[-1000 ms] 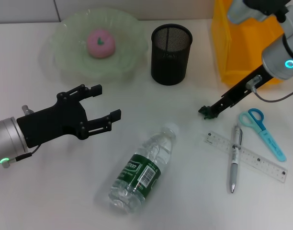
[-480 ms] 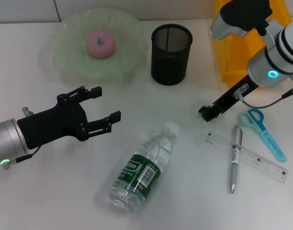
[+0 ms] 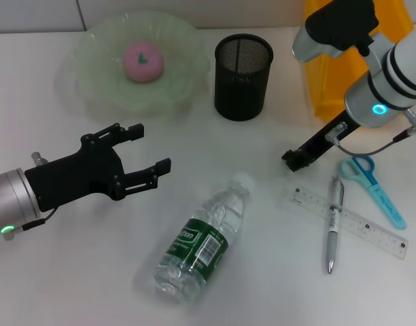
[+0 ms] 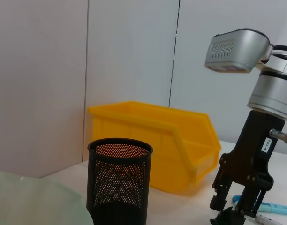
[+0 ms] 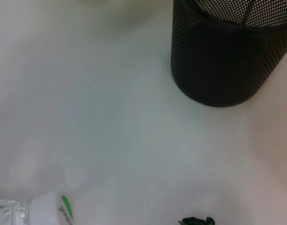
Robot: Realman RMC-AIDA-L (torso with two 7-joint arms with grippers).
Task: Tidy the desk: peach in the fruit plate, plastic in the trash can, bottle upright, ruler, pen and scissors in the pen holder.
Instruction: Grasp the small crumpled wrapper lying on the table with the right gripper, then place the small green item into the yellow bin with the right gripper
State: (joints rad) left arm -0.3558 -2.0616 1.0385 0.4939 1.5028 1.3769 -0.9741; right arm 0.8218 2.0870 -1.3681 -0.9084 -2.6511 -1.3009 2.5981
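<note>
A pink peach [image 3: 143, 60] lies in the green fruit plate [image 3: 92, 81]. A clear bottle [image 3: 204, 238] with a green label lies on its side at the table's middle. Its cap shows in the right wrist view [image 5: 45, 213]. The ruler [image 3: 361, 227], the pen [image 3: 334, 227] across it and the blue scissors [image 3: 371, 185] lie at the right. My right gripper [image 3: 293, 157] is half open, closing and empty, low over the table just left of them. It also shows in the left wrist view [image 4: 230, 213]. My left gripper [image 3: 151, 146] is open and empty, left of the bottle. The bottle is plastic.
The black mesh pen holder [image 3: 243, 76] stands at the back middle, also in the left wrist view [image 4: 119, 183] and the right wrist view [image 5: 228, 56]. The yellow bin [image 3: 320, 81] stands at the back right, partly behind my right arm.
My right arm's upper part has swung left over the yellow bin; its gripper tip stays near the same spot. The left arm and the objects have not moved.
</note>
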